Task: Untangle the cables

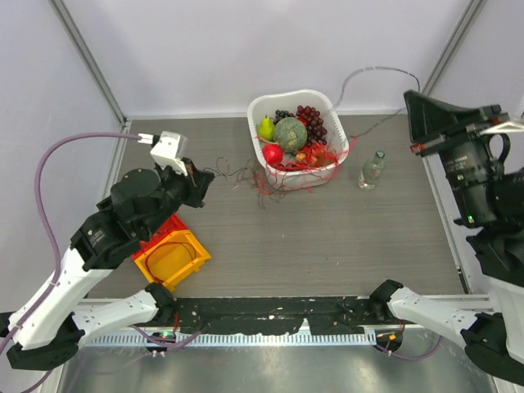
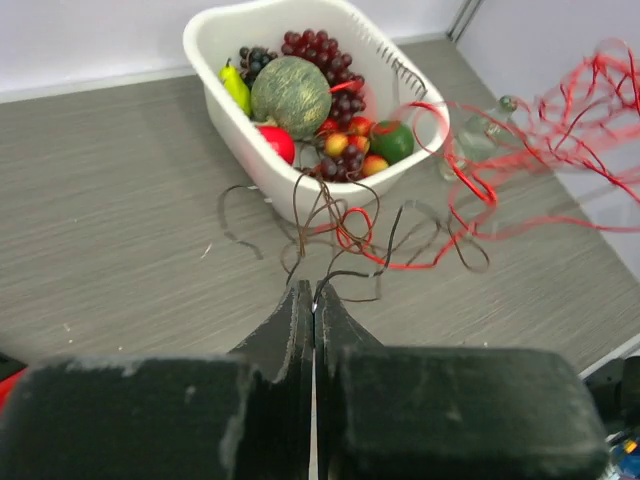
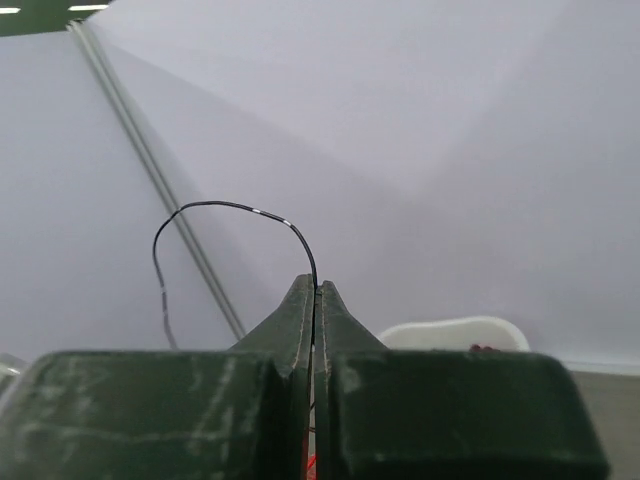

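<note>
The cables are a loose tangle of thin dark brown wire (image 1: 233,173) and red wire (image 1: 288,178) held up in the air between my grippers, over the table and the front of the white basket (image 1: 260,109). My left gripper (image 1: 206,177) is raised at the tangle's left end. In the left wrist view it (image 2: 315,290) is shut on a dark brown wire (image 2: 340,272); more dark loops (image 2: 325,205) and red wire (image 2: 470,190) spread beyond. My right gripper (image 1: 412,102) is raised at the right, shut (image 3: 316,288) on a thin black wire (image 3: 230,206) that arcs up and left.
The basket holds a melon (image 1: 290,133), grapes, a pear and other fruit. A small clear bottle (image 1: 371,169) stands right of it. Orange and red bins (image 1: 172,255) sit under my left arm. Walls enclose the back and sides.
</note>
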Controlling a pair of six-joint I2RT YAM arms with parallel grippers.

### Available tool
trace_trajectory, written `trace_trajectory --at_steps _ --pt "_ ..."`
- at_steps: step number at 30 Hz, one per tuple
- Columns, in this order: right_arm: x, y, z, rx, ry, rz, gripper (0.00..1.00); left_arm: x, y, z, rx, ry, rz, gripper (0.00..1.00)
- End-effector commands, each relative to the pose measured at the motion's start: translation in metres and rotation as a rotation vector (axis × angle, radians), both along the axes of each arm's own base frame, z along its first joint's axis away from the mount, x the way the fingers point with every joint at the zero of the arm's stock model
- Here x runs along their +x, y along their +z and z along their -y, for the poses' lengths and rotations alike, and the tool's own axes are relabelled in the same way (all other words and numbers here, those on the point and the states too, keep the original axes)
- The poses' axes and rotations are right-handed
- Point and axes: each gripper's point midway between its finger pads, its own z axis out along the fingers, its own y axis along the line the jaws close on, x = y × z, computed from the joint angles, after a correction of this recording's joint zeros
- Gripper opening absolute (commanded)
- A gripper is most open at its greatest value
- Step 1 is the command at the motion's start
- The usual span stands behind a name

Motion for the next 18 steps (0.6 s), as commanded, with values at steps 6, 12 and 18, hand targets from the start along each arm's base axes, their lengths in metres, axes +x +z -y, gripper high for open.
trace_trajectory --at_steps 6,12,18 --pt "0.026 -0.122 0.010 -0.246 -0.141 -0.304 0.01 -0.010 0.083 -0.001 -0.182 -0.043 0.178 0.00" --pt "0.034 -0.198 0.053 -0.295 -0.408 -0.491 0.01 -0.027 0.149 -0.032 -0.242 -0.013 0.335 0.00" --pt "-0.015 -0.044 0.059 -0.081 -0.216 -0.201 0.01 -0.057 0.209 -0.070 -0.290 -0.001 0.465 0.00"
